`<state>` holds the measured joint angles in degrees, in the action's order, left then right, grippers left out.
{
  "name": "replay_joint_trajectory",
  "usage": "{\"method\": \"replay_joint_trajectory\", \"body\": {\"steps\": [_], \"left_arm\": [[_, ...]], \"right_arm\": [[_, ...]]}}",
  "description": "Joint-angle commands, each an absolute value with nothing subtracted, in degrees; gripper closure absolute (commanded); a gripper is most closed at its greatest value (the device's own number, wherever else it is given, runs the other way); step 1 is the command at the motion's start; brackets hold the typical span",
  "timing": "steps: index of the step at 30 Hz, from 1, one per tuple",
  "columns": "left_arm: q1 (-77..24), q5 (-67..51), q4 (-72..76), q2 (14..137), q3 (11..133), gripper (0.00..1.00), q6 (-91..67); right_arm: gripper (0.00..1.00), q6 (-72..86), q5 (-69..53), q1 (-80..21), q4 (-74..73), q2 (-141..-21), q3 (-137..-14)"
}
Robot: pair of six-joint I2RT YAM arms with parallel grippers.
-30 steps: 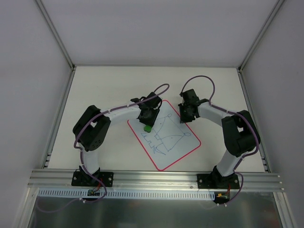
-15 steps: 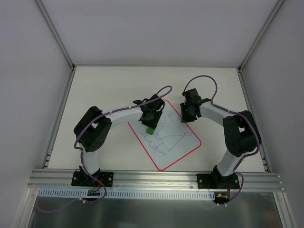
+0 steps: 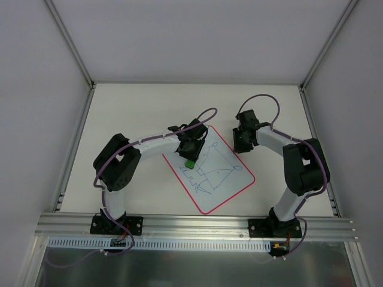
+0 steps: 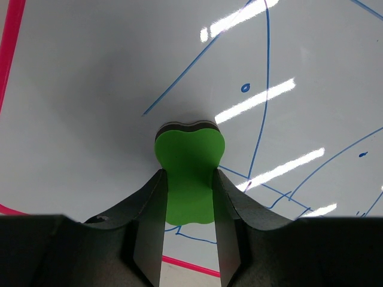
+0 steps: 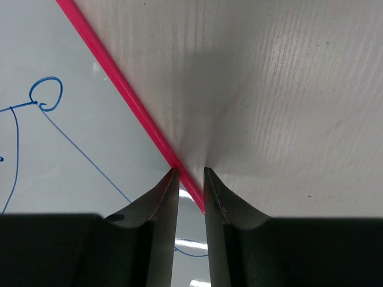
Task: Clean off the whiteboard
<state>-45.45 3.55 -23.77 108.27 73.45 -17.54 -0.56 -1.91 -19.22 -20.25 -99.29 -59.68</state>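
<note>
The green eraser (image 4: pixel 188 164) is down on the whiteboard (image 3: pixel 224 186), and the right fingers (image 5: pixel 167 194) sit at its rim!
Top view: the whiteboard lies skewed on the worktop (image 3: pixel 131 113) between both arms, blue lines (image 3: pixel 209 170) across it, with the left fingers (image 3: pixel 190 153) over its upper-left part. Left wrist: those fingers are clamped on the green eraser, its tip pressed to the white surface beside a blue line. Right wrist: fingers slightly parted, gripping nothing, straddling the red border (image 5: pixel 119 89). They may be touching it, but it's hard to say.

A pale cream, faintly grained flat surface (image 3: pixel 131 107) lies between grey panel walls (image 3: pixel 36 89); a silver aluminium rail (image 3: pixel 197 222) borders its 6 o'clock edge.
</note>
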Motion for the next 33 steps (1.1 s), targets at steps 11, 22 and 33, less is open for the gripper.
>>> {"method": "replay_joint_trajectory", "body": {"steps": [11,22,33], "left_arm": [[-43.5,4.2,-25.3,109.6,74.4,0.97,-17.1],[-35.7,7.4,-27.3,112.6,78.7,0.97,-14.6],[-45.1,0.2,-28.1,115.2,77.6,1.00,-18.5]], "right_arm": [[0.78,-0.2,-10.0,-19.2,-22.0,-102.0,-59.6],[1.00,-0.2,-8.7,-20.2,-21.7,-103.2,-59.7],[1.00,2.6,-6.8,-20.4,-21.3,-104.1,-60.6]]}}
